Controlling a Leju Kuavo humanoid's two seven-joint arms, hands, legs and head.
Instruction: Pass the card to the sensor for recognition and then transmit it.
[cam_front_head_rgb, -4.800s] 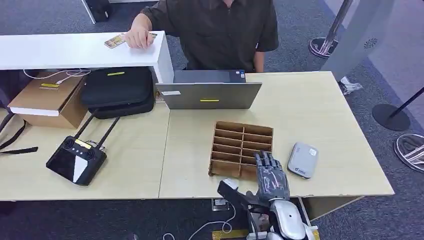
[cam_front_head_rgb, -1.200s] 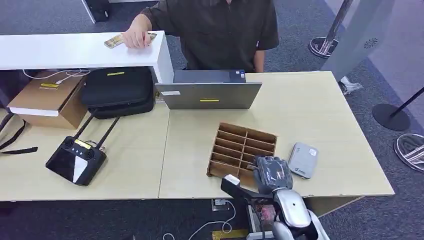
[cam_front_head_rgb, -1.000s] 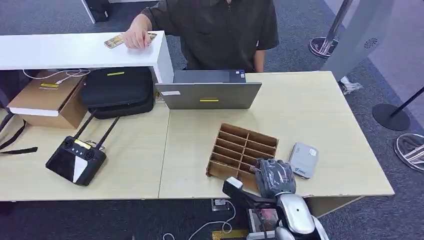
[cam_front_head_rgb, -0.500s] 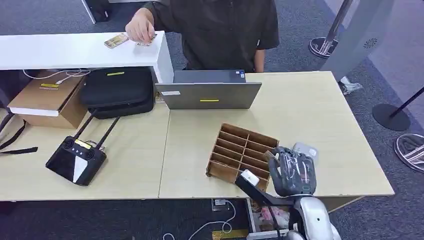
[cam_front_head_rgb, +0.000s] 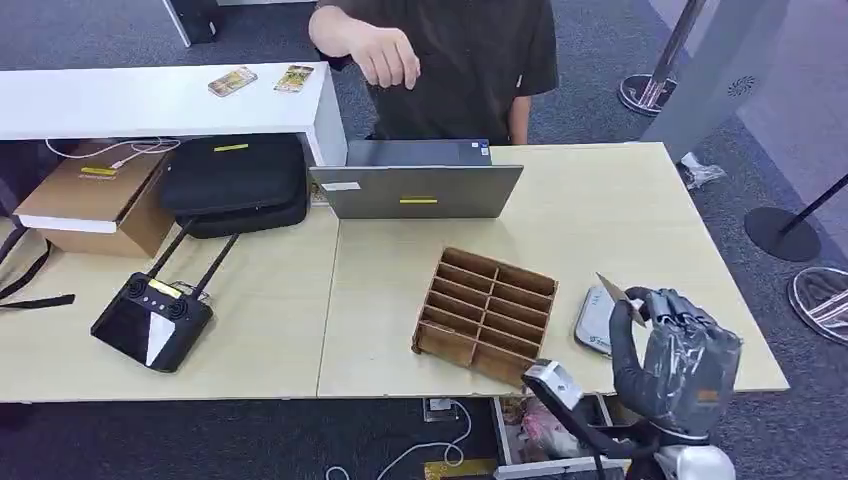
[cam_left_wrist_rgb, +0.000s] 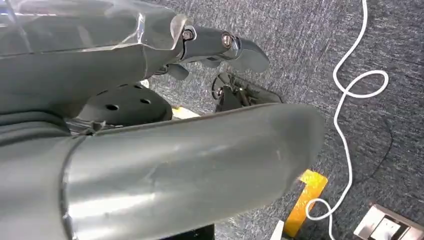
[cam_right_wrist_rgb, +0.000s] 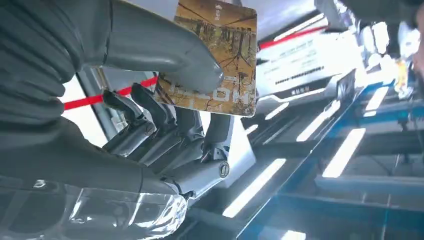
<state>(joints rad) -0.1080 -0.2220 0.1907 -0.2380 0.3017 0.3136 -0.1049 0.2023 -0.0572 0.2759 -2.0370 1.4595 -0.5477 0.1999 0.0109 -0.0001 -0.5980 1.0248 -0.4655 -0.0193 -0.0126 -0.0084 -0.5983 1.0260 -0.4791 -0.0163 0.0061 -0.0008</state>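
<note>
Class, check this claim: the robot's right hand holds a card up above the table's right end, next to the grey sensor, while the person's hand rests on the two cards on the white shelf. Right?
Not quite. The right hand does hold the card by the grey sensor, but the head view shows the person's hand lifted in the air, off the two cards on the white shelf.

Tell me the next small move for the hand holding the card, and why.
Probably lift the right robot hand a little higher, bringing the card back toward the person behind the laptop. The card is already out of the wooden rack, pinched between thumb and fingers, and rising well above the table, so handing it to the person looks like the step left.
</note>
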